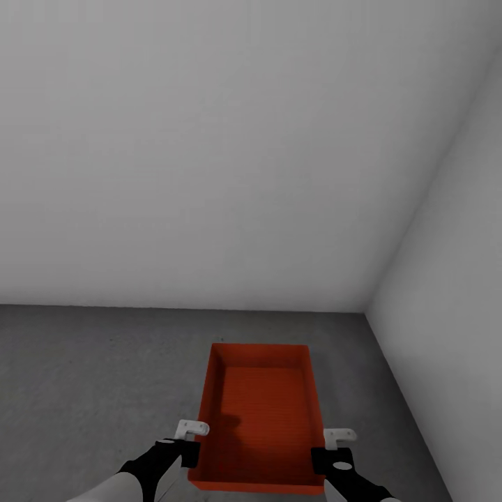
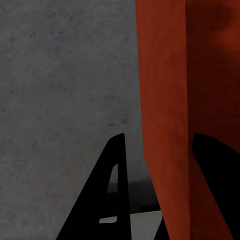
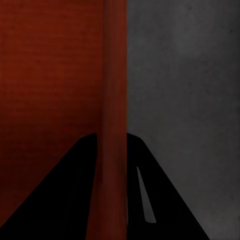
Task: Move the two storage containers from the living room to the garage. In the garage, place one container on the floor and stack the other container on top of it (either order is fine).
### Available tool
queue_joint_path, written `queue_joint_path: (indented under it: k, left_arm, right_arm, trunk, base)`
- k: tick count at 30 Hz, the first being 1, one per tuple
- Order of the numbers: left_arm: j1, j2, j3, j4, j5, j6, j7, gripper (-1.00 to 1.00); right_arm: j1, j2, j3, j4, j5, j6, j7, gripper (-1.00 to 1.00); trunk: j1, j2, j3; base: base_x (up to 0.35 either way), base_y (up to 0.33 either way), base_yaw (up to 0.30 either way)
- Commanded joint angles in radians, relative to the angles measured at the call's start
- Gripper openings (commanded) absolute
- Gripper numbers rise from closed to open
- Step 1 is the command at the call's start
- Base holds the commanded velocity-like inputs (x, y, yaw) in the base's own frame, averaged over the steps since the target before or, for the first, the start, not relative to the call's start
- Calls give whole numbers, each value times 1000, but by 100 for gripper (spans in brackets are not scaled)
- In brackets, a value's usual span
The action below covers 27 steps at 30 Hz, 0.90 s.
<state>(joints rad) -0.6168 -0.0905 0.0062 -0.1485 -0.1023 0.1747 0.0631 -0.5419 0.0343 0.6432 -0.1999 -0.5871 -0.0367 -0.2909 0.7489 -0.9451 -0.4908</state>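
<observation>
One orange-red storage container sits low over the dark grey concrete floor of the garage, its open top facing up. I cannot tell if it rests on the floor. My left gripper straddles its left wall, with a visible gap between the outer finger and the wall, so it is open. My right gripper is shut on the right wall, a finger pressed against each side.
A plain pale grey wall rises ahead, and a second wall meets it in a corner at the right, close to the container. Bare concrete stretches away to the left.
</observation>
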Motion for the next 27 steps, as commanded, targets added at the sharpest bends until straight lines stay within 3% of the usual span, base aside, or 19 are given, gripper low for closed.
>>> queue_joint_path:
  k: [1,27]
  left_arm:
    - [0,0,0,-2,-17,6,4,-100]
    - [0,0,0,-3,-16,6,4,-100]
  right_arm:
    - [-1,-1,-5,1,-4,-6,-5,-100]
    - [-1,-1,-5,1,-4,-6,-5,-100]
  trunk:
    - [4,-8,-4]
    - [104,-190,-86]
  base:
    - [0,0,0]
    - [0,0,0]
